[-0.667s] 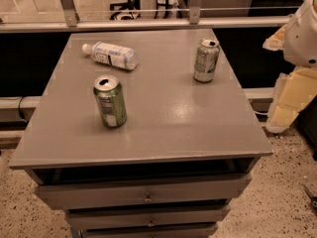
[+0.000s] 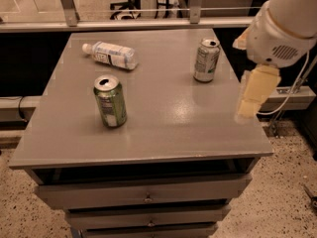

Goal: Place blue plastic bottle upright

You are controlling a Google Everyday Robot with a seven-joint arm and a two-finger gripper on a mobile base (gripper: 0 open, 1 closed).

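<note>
The blue plastic bottle (image 2: 110,54) lies on its side at the back left of the grey table top (image 2: 163,118), with its white cap pointing left. My gripper (image 2: 250,102) hangs at the right edge of the table, in front of and to the right of the silver-grey can. It is far from the bottle and holds nothing that I can see. The white arm (image 2: 282,29) reaches in from the upper right.
A green drink can (image 2: 110,101) stands upright front left of centre. A silver-grey drink can (image 2: 206,60) stands upright at the back right. The table is a drawer cabinet (image 2: 143,197). A rail and windows run behind it.
The arm and gripper have moved left, from beside the table to over its right edge. The bottle and both cans have not moved.
</note>
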